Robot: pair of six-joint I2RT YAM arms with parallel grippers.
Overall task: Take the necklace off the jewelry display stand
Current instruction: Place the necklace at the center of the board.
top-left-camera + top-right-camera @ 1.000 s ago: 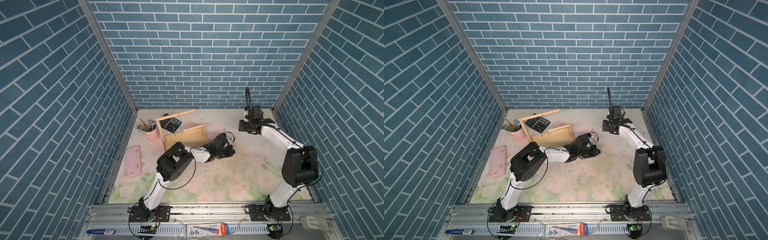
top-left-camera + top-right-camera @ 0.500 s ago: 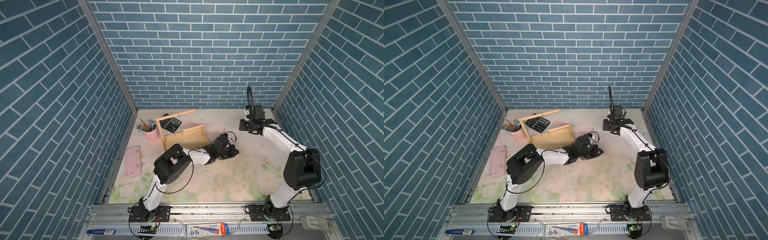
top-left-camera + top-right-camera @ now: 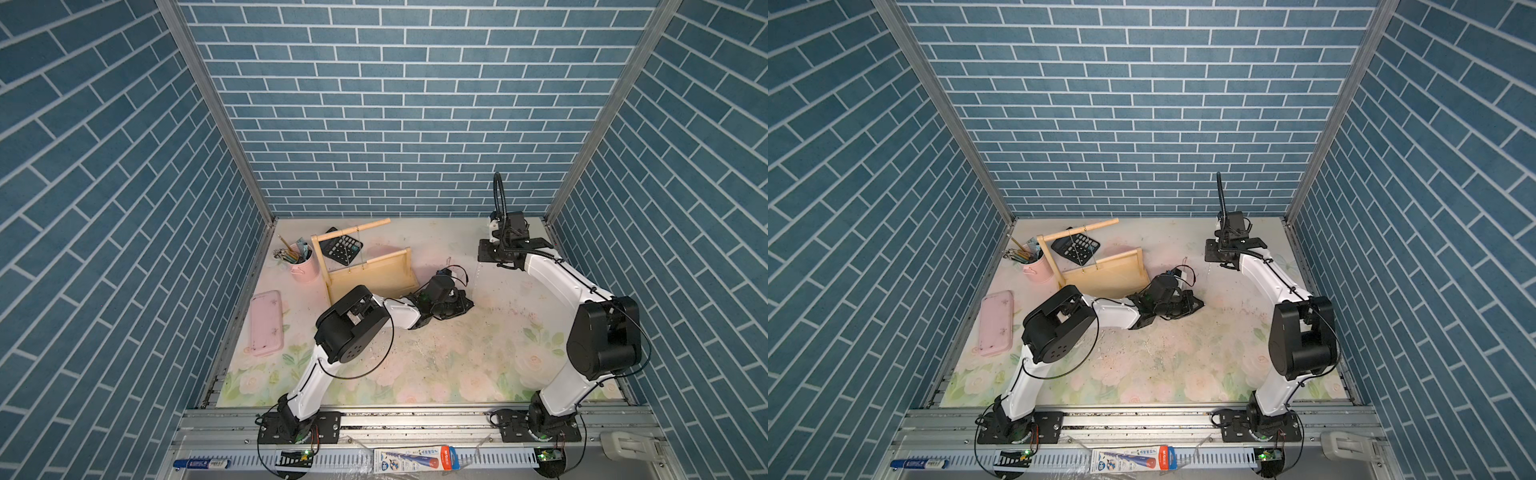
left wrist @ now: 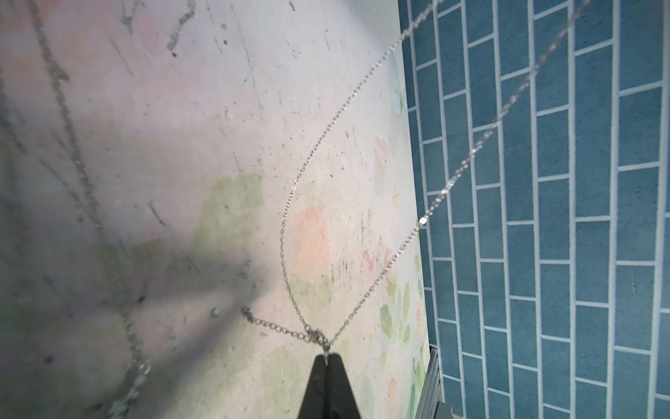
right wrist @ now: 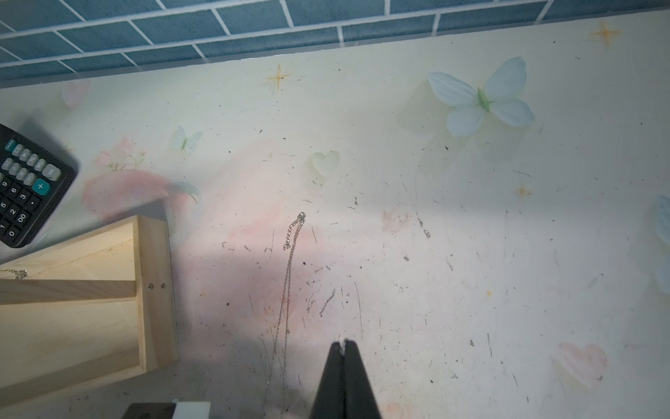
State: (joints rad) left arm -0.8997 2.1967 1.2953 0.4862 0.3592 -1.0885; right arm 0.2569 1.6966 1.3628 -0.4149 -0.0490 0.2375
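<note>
necklace (image 4: 421,220): thin silver chain, off the stand and hanging in the air over the mat, strung between the two grippers. Two strands rise from the clasp and leave the left wrist view, and a short extender tail dangles beside the clasp.
left gripper (image 4: 328,359): fingertips pressed together on the necklace at its clasp, low over the mat, just right of the stand's tray in both top views.
right gripper (image 5: 343,344): tips pinched together with a small pale glint of chain between them. It is higher and farther back than the left gripper, near the back wall.
jewelry display stand (image 3: 374,282): pale wood, at the back left of the mat, apart from the held necklace. Thin chains (image 3: 357,249) hang from its top dowel.
loose chain (image 5: 293,232): a fine silver length shows against the mat beside the right fingertips. Whether it belongs to the held necklace I cannot tell.
mat (image 3: 436,353): floral, scuffed.
calculator (image 5: 25,188): black, behind the stand.
pencil cup (image 3: 304,266): pink, just left of the stand.
pink case (image 3: 266,322): flat on the mat by the left wall.
</note>
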